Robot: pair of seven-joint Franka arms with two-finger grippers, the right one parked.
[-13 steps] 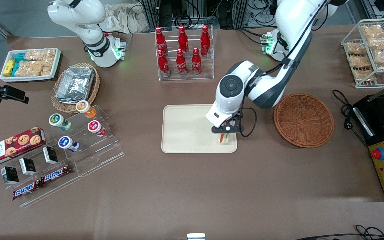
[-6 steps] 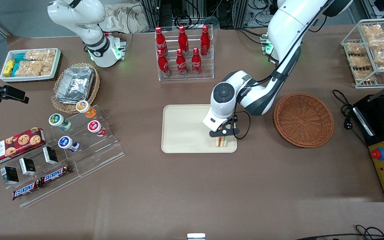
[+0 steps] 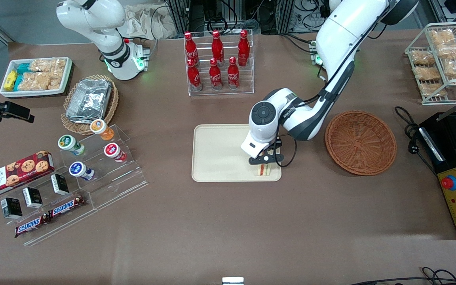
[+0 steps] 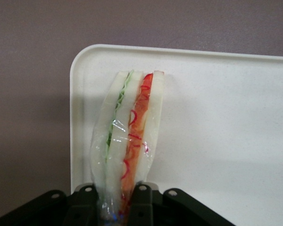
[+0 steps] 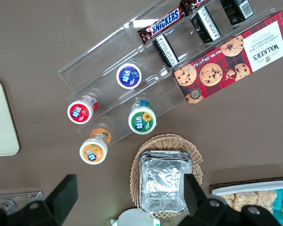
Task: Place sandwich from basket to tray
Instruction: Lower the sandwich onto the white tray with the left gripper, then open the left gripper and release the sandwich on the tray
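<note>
Pinching the sandwich point(image 4: 127, 136) upright, end effector point(image 3: 264, 159) above the tray point(image 3: 216, 154) corner.

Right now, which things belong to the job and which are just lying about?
Job: sandwich, clamped in the gripper at a corner of the tray; basket.
Lying about: cola bottles, gum jars, foil containers, Snickers bars.
</note>
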